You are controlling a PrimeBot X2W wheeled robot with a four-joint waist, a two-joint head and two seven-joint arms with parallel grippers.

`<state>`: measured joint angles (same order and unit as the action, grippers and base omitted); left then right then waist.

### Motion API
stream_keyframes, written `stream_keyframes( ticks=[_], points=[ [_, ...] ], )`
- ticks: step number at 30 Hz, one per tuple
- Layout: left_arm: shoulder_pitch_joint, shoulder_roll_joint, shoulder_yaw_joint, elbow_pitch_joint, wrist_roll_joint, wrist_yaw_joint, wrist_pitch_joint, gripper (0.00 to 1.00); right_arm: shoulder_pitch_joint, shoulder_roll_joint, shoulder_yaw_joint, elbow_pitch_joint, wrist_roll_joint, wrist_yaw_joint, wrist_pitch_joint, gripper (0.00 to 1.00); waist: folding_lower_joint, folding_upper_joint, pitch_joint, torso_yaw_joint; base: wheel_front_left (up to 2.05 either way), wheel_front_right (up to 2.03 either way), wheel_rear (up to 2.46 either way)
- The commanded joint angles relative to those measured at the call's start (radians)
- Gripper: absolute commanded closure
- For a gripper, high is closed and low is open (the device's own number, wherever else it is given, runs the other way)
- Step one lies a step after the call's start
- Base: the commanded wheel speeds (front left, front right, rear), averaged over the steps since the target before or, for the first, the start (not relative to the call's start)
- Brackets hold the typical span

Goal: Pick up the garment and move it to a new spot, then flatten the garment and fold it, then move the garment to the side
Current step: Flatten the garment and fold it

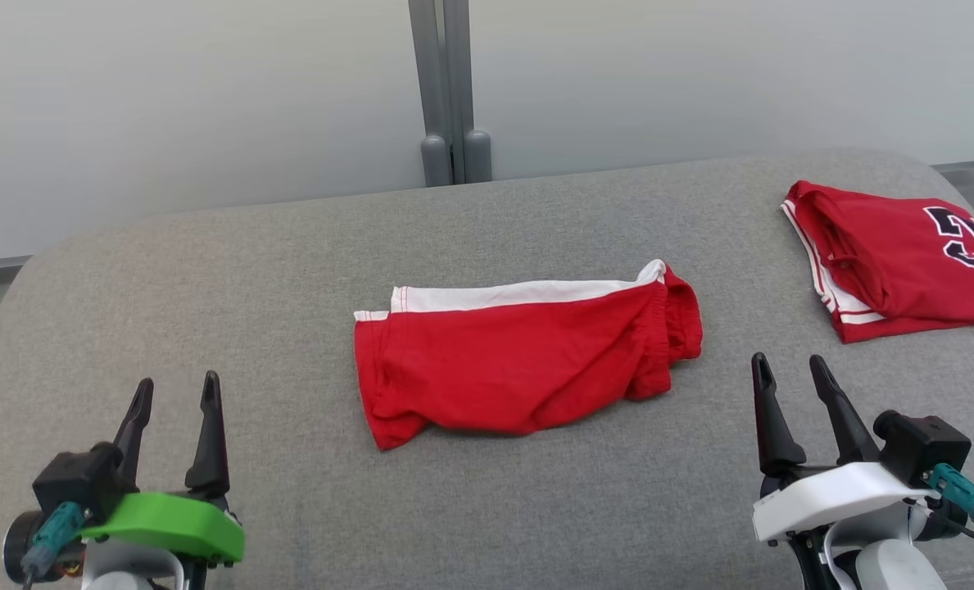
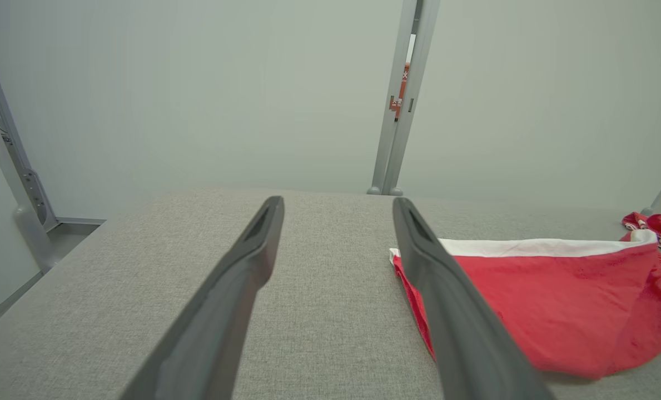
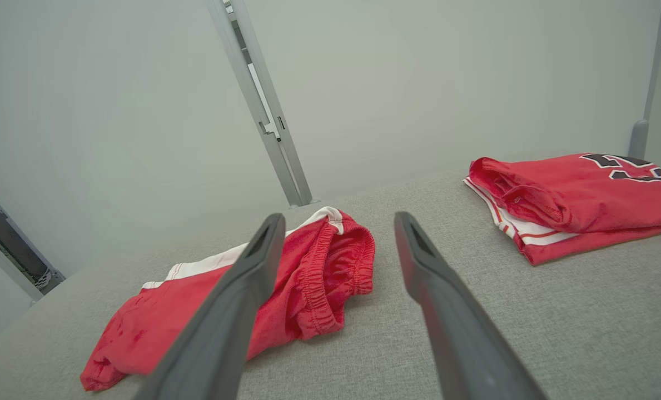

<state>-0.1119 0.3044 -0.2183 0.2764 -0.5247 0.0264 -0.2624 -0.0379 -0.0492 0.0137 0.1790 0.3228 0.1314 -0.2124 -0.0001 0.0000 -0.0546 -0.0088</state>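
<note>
Shorts (image 1: 519, 369), red with a white band, lie folded and rumpled at the centre of the grey surface (image 1: 249, 270). The left gripper (image 1: 178, 378) hovers at 8 o'clock from them, jaws wide and empty. The right gripper (image 1: 787, 358) is at 4 o'clock, jaws likewise wide, holding nothing. A folded red jersey (image 1: 904, 262) lies at 2 o'clock, well apart.

Soft red cloth shorts (image 1: 519, 360) lie on a matt, coarse-woven grey fabric surface (image 1: 290, 270).
</note>
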Motion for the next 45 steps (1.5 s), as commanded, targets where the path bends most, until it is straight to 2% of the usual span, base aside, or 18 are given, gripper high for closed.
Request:
stream_keyframes(
  ticks=[1, 6, 17, 31, 38, 45],
  points=[
    [0.038, -0.005, 0.019, -0.017, 0.027, -0.007, -0.002, 0.00, 0.019, -0.003, -0.004, -0.005, -0.007, -0.002, 0.004, 0.00, 0.0001, 0.0000, -0.008, 0.008, 0.00, 0.00, 0.00],
    [0.117, -0.035, 0.073, -0.068, 0.087, -0.032, -0.002, 0.00, 0.040, -0.002, -0.006, -0.008, -0.012, -0.002, 0.007, 0.00, 0.0001, 0.0000, -0.019, 0.025, 0.00, 0.00, 0.00],
    [0.221, -0.097, 0.155, -0.106, 0.197, -0.040, -0.002, 0.00, 0.102, -0.003, -0.001, -0.020, -0.042, -0.002, 0.017, 0.00, 0.0001, 0.0000, -0.043, 0.048, 0.00, 0.00, 0.00],
    [0.243, -0.144, 0.214, -0.103, 0.265, -0.070, -0.002, 0.00, 0.131, -0.003, 0.007, -0.047, -0.057, -0.002, 0.031, 0.00, 0.0001, 0.0000, -0.047, 0.057, 0.00, 0.00, 0.00],
    [0.227, -0.164, 0.223, -0.091, 0.282, -0.091, -0.002, 0.00, 0.043, -0.009, 0.021, 0.003, -0.079, -0.002, 0.037, 0.00, 0.0001, 0.0000, -0.036, 0.067, 0.00, 0.00, 0.00],
    [0.185, -0.184, 0.197, -0.076, 0.306, -0.113, -0.002, 0.00, -0.121, -0.026, 0.025, 0.113, -0.123, -0.002, 0.059, 0.00, 0.0001, 0.0000, -0.008, 0.109, 0.00, 0.00, 0.00]
  ],
)
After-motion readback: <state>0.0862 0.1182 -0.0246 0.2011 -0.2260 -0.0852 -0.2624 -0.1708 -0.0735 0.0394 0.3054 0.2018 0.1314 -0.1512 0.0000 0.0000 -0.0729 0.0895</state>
